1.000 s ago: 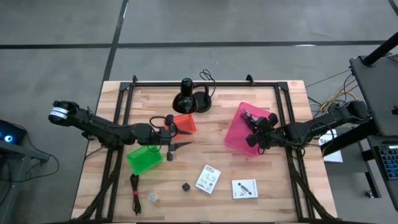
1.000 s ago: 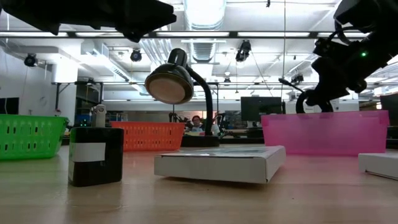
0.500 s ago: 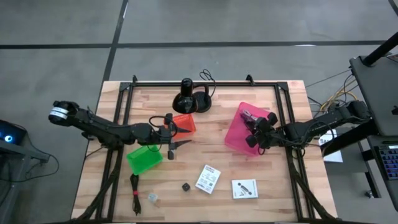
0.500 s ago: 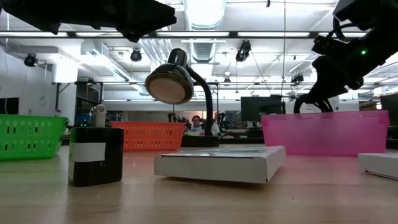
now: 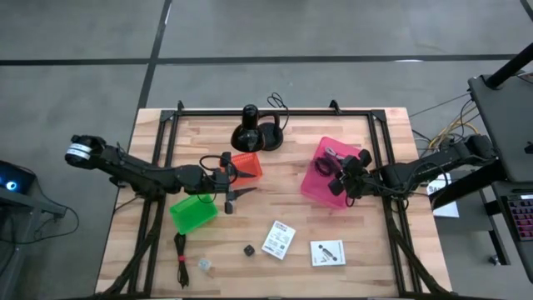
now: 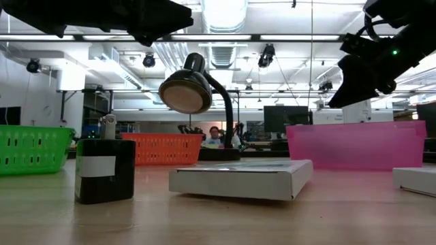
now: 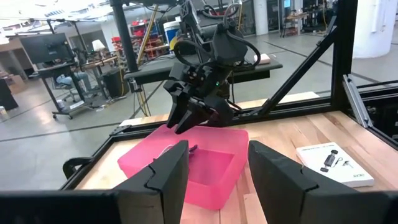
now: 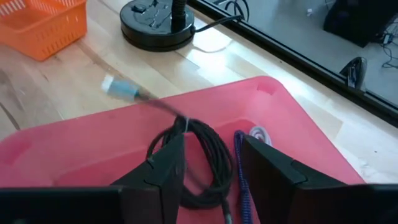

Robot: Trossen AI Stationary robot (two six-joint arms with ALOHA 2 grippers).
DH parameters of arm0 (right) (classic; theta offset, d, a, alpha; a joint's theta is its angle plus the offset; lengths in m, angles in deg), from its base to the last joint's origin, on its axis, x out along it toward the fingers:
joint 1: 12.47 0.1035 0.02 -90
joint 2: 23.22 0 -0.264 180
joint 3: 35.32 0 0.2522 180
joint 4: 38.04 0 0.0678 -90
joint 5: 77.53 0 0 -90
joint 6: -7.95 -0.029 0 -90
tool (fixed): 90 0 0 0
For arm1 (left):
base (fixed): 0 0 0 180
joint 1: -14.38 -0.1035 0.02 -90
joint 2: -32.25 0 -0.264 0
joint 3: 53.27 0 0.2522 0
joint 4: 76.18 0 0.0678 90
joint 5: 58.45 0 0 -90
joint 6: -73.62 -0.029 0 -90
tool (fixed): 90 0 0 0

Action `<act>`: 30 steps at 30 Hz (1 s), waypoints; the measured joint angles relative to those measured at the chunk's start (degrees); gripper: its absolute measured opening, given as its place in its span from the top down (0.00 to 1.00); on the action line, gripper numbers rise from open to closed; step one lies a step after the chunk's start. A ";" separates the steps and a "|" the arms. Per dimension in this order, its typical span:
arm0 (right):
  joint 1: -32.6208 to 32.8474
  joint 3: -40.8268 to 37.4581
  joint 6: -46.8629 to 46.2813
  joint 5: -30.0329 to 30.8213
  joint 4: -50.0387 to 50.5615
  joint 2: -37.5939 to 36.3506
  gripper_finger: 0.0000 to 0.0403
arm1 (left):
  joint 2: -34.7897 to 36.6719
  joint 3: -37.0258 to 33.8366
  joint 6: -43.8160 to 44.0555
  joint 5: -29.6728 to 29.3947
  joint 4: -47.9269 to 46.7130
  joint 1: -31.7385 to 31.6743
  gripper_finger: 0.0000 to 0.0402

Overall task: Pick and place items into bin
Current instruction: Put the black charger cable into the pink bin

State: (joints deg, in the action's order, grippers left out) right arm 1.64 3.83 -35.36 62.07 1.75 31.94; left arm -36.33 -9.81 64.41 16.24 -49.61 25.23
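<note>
At the right of the high view, above the pink bin [image 5: 323, 173], the right gripper [image 5: 336, 178] is hanging open and empty over the black coiled cable [image 8: 198, 163] lying inside, so the next move is likely fetching a flat white box [image 5: 278, 240], while the left gripper [image 5: 237, 197] is waiting part-open and empty.

No text, brand or number can be read in any view. Dark print is seen on the two flat white boxes [image 5: 279, 240] [image 5: 327, 252] on the desk [image 5: 291, 158], but it is too small to be read. The pale label on the black cube [image 6: 105, 169] is blank.
</note>
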 joint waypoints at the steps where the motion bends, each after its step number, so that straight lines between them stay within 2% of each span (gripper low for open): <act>1: 0.00 0.00 0.00 0.00 0.02 0.00 0.64 | 0.00 0.00 0.00 0.00 -0.02 0.00 0.62; 8: 0.04 0.76 0.63 0.82 0.21 0.00 0.66 | 0.00 0.00 0.00 0.02 0.09 0.00 0.62; 21: 5.29 1.22 3.61 16.65 -0.77 0.00 0.68 | 0.00 -0.02 0.02 0.25 0.20 0.13 0.62; 30: 5.27 1.16 4.16 16.63 -0.77 0.04 0.68 | 0.00 0.22 0.80 9.66 -0.38 1.85 0.62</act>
State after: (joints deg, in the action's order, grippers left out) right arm 6.91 4.99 -31.20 78.70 0.98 31.98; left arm -36.33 -9.59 65.21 25.90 -49.99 27.08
